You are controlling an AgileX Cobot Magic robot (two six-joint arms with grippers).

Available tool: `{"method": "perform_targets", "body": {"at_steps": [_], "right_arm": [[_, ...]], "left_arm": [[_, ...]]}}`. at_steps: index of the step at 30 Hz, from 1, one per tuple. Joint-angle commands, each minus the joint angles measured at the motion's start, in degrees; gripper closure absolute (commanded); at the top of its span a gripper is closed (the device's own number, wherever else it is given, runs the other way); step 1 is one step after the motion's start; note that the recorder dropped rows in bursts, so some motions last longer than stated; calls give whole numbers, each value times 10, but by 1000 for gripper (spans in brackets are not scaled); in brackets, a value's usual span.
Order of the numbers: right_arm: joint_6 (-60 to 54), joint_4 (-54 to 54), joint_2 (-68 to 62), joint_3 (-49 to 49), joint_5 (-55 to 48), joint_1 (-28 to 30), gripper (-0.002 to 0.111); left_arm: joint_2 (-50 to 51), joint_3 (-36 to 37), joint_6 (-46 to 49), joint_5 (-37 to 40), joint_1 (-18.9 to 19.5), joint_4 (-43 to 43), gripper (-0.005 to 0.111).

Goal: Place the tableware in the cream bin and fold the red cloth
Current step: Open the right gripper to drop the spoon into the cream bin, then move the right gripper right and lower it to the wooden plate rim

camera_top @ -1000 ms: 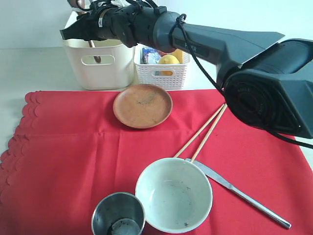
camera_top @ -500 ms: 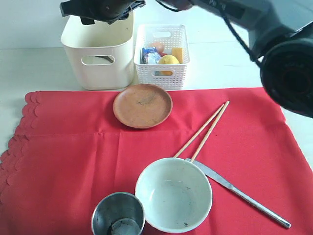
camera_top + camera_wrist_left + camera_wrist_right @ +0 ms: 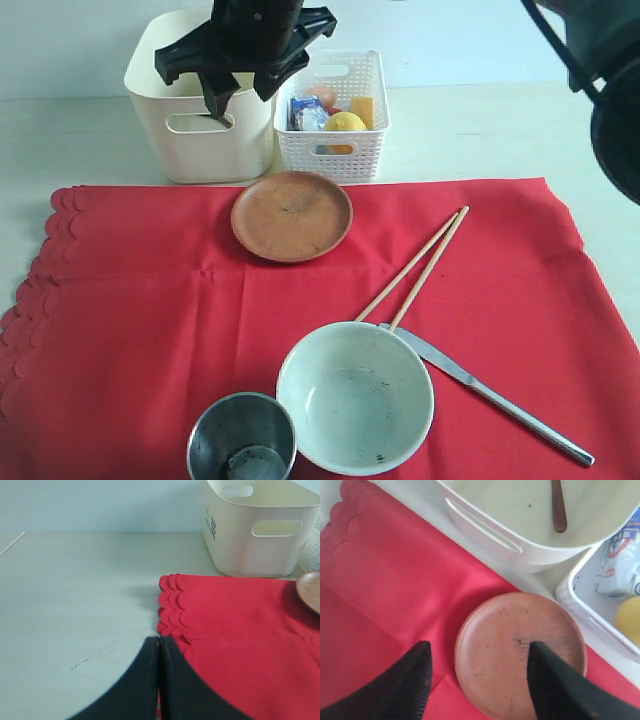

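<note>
Pale tabletop (image 3: 480, 130) is covered by the red cloth (image 3: 150, 320), beyond which the right gripper (image 3: 240, 98), jaws apart and empty, is still over the cream bin (image 3: 200, 150), with the brown round plate (image 3: 291, 215) at its 5 o'clock, the dark wooden spoon (image 3: 558, 505) being left binned; the left gripper (image 3: 159, 680) is pressed together on nothing.

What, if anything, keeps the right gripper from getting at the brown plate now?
Nothing that shows, so probably yes: the right gripper hangs open over the cream bin, and the brown plate lies bare on the red cloth.
</note>
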State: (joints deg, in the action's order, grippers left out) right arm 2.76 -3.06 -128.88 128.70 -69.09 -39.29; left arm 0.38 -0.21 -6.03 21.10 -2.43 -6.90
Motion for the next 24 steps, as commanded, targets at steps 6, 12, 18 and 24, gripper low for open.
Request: {"method": "perform_targets", "body": {"at_steps": [6,12,18,24], "right_arm": [[-39,1,40,-6,-9,0,53],[-46,11,93,-103,-4,0,53],[-46,11,167,-224,63,0,53],[-60,18,238,-328,107,5,53]], "left_arm": [[-4,2,-1,-3,2,0,107],[-4,2,-1,-3,2,0,107],[-4,2,-1,-3,2,0,107],[-4,2,-1,-3,2,0,107]]}}
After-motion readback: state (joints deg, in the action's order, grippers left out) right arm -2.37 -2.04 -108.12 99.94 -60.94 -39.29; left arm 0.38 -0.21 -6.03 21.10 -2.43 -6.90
